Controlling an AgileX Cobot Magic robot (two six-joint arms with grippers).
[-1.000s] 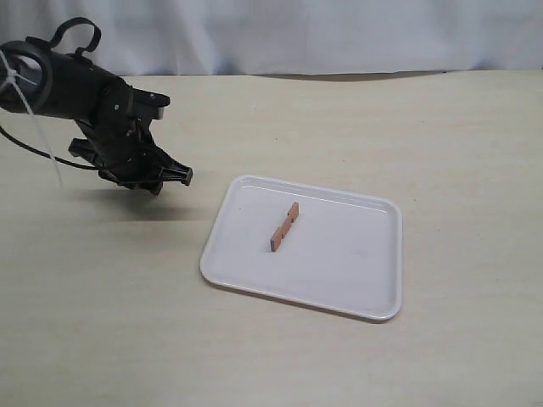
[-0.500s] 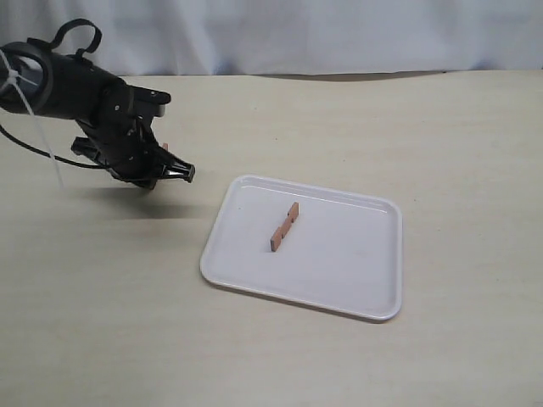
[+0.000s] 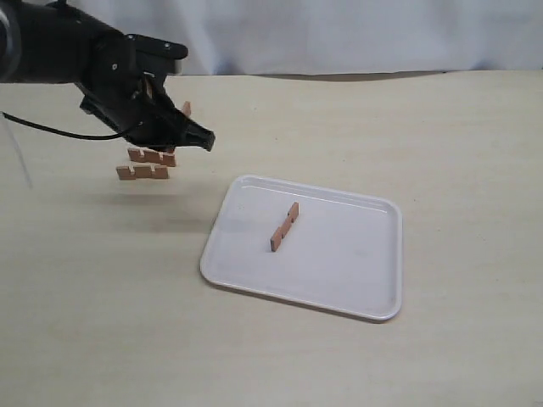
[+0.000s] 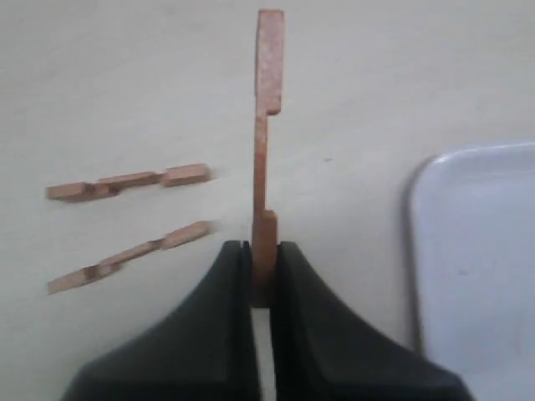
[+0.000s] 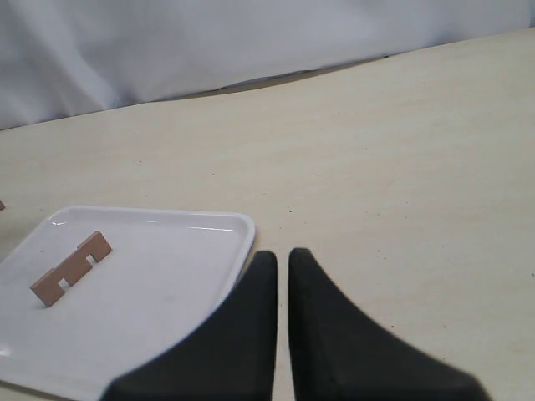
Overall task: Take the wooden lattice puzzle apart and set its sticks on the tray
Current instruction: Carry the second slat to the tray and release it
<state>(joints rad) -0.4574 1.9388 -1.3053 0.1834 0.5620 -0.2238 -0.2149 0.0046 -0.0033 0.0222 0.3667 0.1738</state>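
My left gripper (image 4: 263, 251) is shut on one reddish-brown notched stick (image 4: 267, 142), held above the table to the left of the white tray (image 3: 356, 280). In the exterior view that gripper (image 3: 191, 136) hangs over two more sticks (image 3: 142, 172) lying side by side on the table; the left wrist view shows the same pair of sticks (image 4: 125, 180). Another stick (image 3: 285, 226) lies alone on the tray, also seen in the right wrist view as a stick (image 5: 71, 269). My right gripper (image 5: 282, 259) is shut on nothing beside the tray's rim (image 5: 247, 230). No assembled lattice shows.
The beige table (image 3: 458, 153) runs back to a pale curtain (image 3: 356, 34). A black cable (image 3: 51, 131) trails from the left arm.
The left arm has risen and shifted right with a stick in its jaws. Two sticks on the table, hidden before, have come into sight beneath it.
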